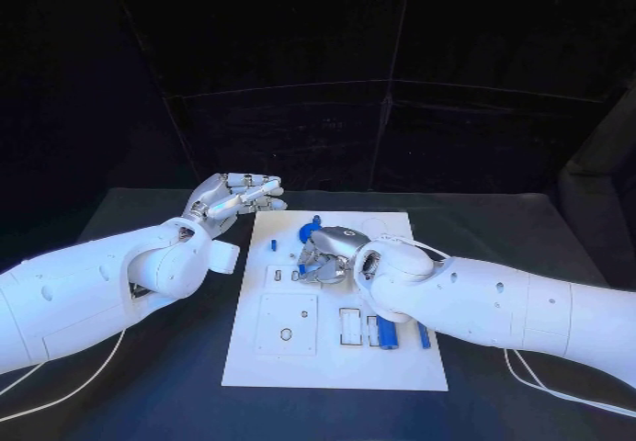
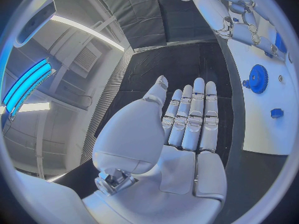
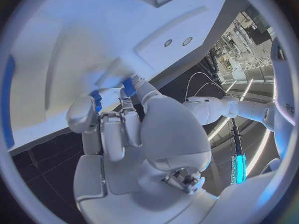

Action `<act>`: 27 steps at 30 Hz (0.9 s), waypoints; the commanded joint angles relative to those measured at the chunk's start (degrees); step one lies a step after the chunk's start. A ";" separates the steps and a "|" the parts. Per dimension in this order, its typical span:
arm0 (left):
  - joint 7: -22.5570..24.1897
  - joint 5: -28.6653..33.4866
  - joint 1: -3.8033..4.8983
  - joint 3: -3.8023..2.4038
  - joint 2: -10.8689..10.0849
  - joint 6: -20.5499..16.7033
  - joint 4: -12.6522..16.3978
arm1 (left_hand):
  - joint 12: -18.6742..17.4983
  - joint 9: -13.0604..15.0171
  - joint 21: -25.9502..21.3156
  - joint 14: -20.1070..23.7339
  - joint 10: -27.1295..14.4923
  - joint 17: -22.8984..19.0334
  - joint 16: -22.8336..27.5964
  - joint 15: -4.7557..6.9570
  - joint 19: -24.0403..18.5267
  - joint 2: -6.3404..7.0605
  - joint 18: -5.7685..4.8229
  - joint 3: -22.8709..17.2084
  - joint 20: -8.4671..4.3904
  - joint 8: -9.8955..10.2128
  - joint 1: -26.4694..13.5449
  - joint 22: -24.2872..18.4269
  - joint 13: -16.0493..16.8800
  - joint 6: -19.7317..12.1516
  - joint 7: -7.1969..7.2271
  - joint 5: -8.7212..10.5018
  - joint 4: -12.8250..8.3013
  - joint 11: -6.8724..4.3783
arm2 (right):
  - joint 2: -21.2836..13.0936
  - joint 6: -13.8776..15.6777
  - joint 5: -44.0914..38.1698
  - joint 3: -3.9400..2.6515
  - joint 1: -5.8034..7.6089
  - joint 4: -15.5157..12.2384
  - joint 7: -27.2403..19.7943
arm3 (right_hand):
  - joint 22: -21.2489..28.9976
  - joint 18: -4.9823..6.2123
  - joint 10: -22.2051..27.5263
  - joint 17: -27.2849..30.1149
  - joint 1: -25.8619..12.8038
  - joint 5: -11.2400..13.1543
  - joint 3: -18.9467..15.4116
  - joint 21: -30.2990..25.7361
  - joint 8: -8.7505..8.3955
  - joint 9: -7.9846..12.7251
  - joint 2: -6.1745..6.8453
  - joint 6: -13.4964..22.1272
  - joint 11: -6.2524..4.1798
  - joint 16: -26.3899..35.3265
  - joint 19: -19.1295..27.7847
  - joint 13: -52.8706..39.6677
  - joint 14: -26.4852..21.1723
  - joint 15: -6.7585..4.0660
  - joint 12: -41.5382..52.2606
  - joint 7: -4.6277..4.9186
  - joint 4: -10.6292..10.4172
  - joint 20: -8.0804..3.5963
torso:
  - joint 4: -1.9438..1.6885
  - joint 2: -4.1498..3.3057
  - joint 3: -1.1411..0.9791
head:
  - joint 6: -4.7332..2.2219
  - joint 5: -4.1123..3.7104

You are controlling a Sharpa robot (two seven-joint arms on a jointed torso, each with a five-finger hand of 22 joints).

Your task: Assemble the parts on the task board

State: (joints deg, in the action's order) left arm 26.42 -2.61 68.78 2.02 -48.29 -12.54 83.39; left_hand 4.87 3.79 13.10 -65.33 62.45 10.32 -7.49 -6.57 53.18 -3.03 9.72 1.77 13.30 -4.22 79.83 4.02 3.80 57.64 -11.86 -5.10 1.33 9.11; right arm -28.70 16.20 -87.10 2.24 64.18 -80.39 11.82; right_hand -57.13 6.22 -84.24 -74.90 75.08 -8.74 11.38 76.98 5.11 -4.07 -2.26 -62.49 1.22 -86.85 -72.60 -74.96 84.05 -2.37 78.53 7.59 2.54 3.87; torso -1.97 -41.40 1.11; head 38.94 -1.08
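Observation:
The white task board (image 1: 332, 367) lies in the middle of the black table. My right hand (image 1: 332, 253) hovers low over the board's upper middle, fingers curled. Its fingertips pinch a small blue part (image 3: 96, 99) above the board (image 3: 74, 45); a bit of blue (image 1: 308, 269) shows under the hand. Next to the fingertips is a second blue bit (image 3: 129, 87). My left hand (image 1: 236, 195) hovers off the board's far left corner, its fingers (image 2: 190, 114) straight and empty. A blue gear (image 1: 308, 227) (image 2: 257, 78) stands just beyond the right hand.
A small blue peg (image 1: 273, 245) (image 2: 276, 113) stands near the board's left edge. Long blue pieces (image 1: 380, 331) lie next to slots at the board's lower right, beside a white inset plate (image 1: 288, 323). Cables (image 1: 557, 390) trail on the table at the front right.

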 commanded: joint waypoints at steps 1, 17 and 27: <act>0.20 -0.14 0.10 -0.06 0.08 0.59 0.04 | -0.28 -0.06 -0.27 -0.46 0.35 0.08 0.24 0.02 0.51 -0.31 0.88 -0.03 -0.07 0.22 0.23 -0.07 -0.07 0.15 -0.15 0.22 -0.39 -0.15 | 0.00 -1.74 -1.64 0.00 0.05 -0.03 0.73 | 0.01 0.10 -0.49 -7.02 -0.38 -0.26 0.35 -0.34 0.24 0.06 0.24 -2.20 -0.03 0.12 0.23 -6.31 4.33 -0.34 -0.33 -1.59 0.13 -0.21 | 0.05 -0.04 0.01 | 0.10 0.19; 0.13 -0.14 0.10 -0.05 0.14 0.51 -0.05 | -0.31 -0.07 -0.28 -0.46 0.35 0.09 0.27 0.02 0.51 -0.31 0.88 -0.02 -0.07 0.24 0.22 -0.07 -0.07 0.13 -0.17 0.24 -0.42 -0.14 | -0.12 -5.30 -2.63 0.03 0.02 -0.24 1.44 | 0.34 0.13 0.04 -6.75 -1.70 0.20 0.45 -0.57 -0.60 0.23 2.11 -1.41 0.37 0.27 0.45 -5.61 4.27 -0.04 -1.43 -1.10 0.30 0.01 | 0.02 -0.02 -0.01 | 0.19 0.55; 0.11 -0.14 0.10 -0.05 0.08 0.53 0.00 | -0.36 -0.08 -0.31 -0.46 0.32 0.11 0.32 0.01 0.52 -0.29 0.88 -0.02 -0.07 0.28 0.21 -0.08 -0.08 0.09 -0.20 0.25 -0.47 -0.11 | -0.20 -5.01 -3.42 0.04 0.01 -0.47 2.22 | 0.60 0.17 0.73 -6.66 -3.79 -2.42 -0.29 -0.78 -1.44 0.36 4.35 0.01 0.91 0.35 0.59 -4.68 4.25 0.42 -2.81 -0.48 -0.24 0.43 | 0.05 0.00 0.00 | 0.30 0.56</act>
State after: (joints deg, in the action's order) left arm 26.38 -2.61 68.78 2.02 -48.23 -12.54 83.31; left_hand 4.87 3.79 13.10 -65.33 62.45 10.36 -7.49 -6.57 53.18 -3.03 9.72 1.78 13.30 -4.23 79.83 4.02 3.80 57.64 -11.86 -5.10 1.34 9.11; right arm -28.82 13.11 -89.56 2.02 64.41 -80.92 12.65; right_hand -56.58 6.22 -83.60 -74.94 71.22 -10.88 11.25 76.49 3.89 -3.80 1.59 -62.77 1.87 -86.85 -72.35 -74.95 84.04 -2.37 75.86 7.14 2.39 4.12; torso -1.93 -41.41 1.12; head 39.24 -0.47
